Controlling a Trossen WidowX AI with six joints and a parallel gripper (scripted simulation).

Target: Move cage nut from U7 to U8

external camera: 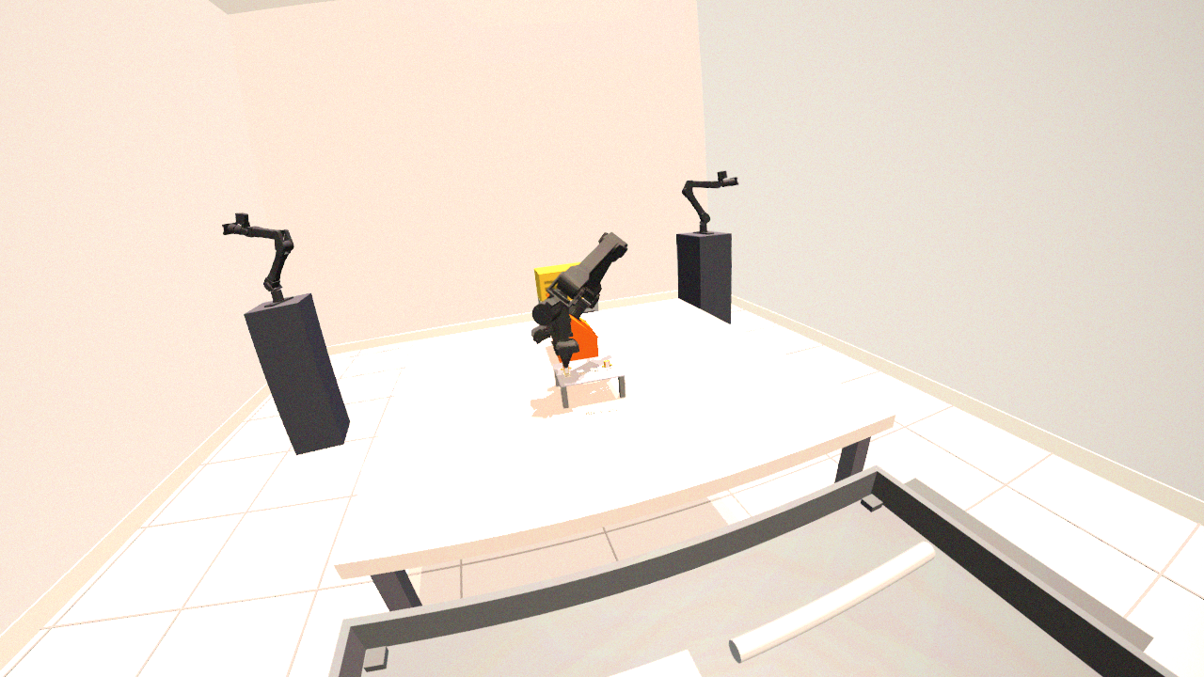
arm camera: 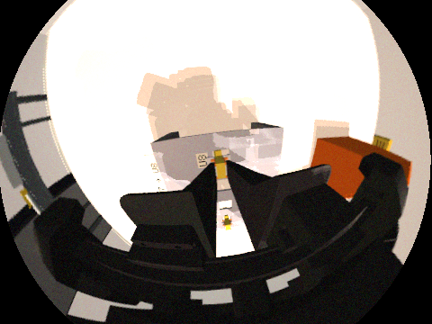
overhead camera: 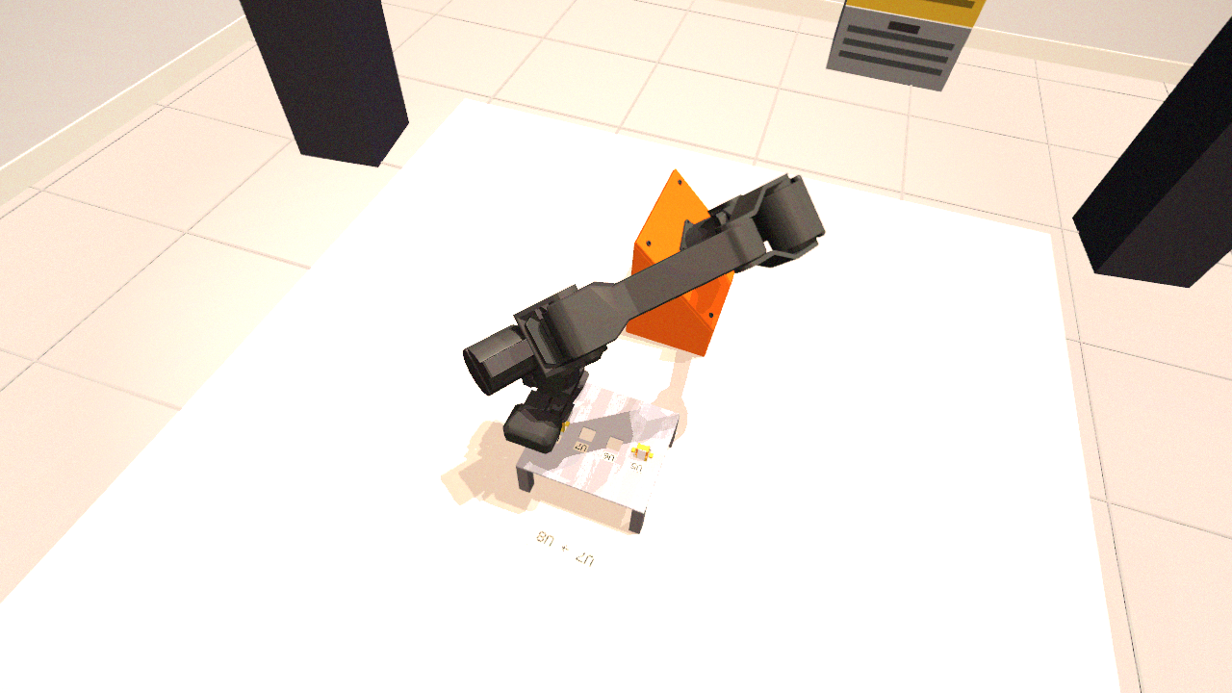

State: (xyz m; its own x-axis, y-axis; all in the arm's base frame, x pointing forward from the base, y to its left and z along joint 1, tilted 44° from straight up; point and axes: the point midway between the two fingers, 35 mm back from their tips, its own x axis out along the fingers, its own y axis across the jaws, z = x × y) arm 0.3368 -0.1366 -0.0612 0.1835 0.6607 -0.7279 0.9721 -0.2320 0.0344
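My gripper [external camera: 566, 368] [arm camera: 220, 169] points down and is shut on a yellow cage nut [overhead camera: 564, 425] [arm camera: 219, 158]. The nut is at hole U8, beside the U8 label [arm camera: 202, 159] on the grey rail plate [overhead camera: 620, 491] [arm camera: 177, 150]. It covers most of the hole. Whether it is seated square, and how its wings lie under the plate, cannot be seen. Hole U7 [overhead camera: 587, 434] is empty, as is hole U6 [overhead camera: 614, 444]. The other yellow nut [overhead camera: 642, 451] [external camera: 606, 362] [arm camera: 227, 221] sits at U5, apart from my fingers.
The orange arm base [overhead camera: 667, 314] [arm camera: 339, 162] stands behind the plate. The plate rests on dark legs [overhead camera: 636, 521] [external camera: 622, 386] on the white table [overhead camera: 818, 517]. Printed text [overhead camera: 564, 548] lies in front of the plate. Two dark pedestals [external camera: 298, 378] [external camera: 704, 269] stand beyond the table.
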